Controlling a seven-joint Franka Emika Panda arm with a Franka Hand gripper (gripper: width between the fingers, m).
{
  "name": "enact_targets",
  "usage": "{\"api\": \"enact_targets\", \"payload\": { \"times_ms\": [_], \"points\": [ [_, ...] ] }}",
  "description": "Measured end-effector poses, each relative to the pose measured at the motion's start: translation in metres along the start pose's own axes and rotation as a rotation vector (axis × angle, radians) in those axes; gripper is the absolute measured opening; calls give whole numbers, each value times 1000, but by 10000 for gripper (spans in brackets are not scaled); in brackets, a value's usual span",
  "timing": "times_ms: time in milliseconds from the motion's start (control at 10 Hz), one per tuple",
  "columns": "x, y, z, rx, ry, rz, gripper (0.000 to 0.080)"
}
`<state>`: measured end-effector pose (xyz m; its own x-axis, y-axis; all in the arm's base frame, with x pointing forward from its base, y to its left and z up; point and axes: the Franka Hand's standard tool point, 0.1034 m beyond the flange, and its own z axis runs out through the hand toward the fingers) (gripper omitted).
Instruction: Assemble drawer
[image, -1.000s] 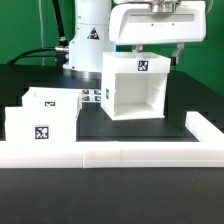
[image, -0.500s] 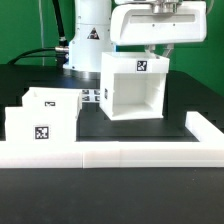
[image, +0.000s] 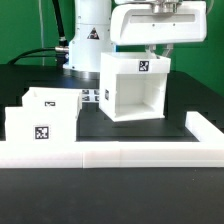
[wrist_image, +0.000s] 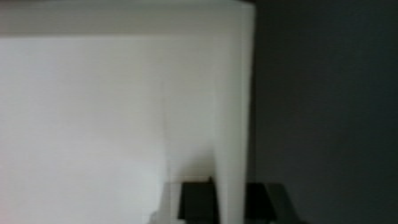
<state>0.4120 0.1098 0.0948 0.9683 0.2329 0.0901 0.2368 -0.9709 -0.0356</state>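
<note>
The drawer's big white housing (image: 130, 90) stands upright mid-table, open side toward the camera, with a square tag on its top edge. My gripper (image: 157, 52) hangs straight above its wall on the exterior view's right. In the wrist view the thin white wall (wrist_image: 222, 110) runs between my two dark fingers (wrist_image: 199, 202), which press on both sides of it, so the gripper (wrist_image: 230, 200) is shut on the wall. Two small white tagged boxes, one in front (image: 40, 125) and one behind (image: 55, 100), sit on the exterior view's left.
A long low white rail (image: 120, 152) runs across the front and turns back at the exterior view's right (image: 205, 128). The marker board (image: 92, 96) lies behind, between the boxes and the housing. The robot base (image: 88, 40) stands at the back.
The fingers have drawn together onto the housing's wall since one second ago. The housing has turned slightly; the small boxes have not moved.
</note>
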Motion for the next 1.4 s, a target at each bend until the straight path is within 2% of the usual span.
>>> {"api": "enact_targets", "payload": {
  "times_ms": [200, 500, 600, 800, 1200, 1300, 1400],
  "points": [
    [2, 1, 0, 1, -4, 8, 36],
    [41, 19, 3, 9, 22, 72, 38],
    [60, 24, 4, 11, 38, 87, 38],
    [89, 29, 6, 15, 66, 125, 38],
    [131, 49, 8, 10, 112, 149, 38],
    [144, 57, 9, 6, 127, 147, 38],
    [157, 59, 10, 5, 148, 151, 38]
  ]
}}
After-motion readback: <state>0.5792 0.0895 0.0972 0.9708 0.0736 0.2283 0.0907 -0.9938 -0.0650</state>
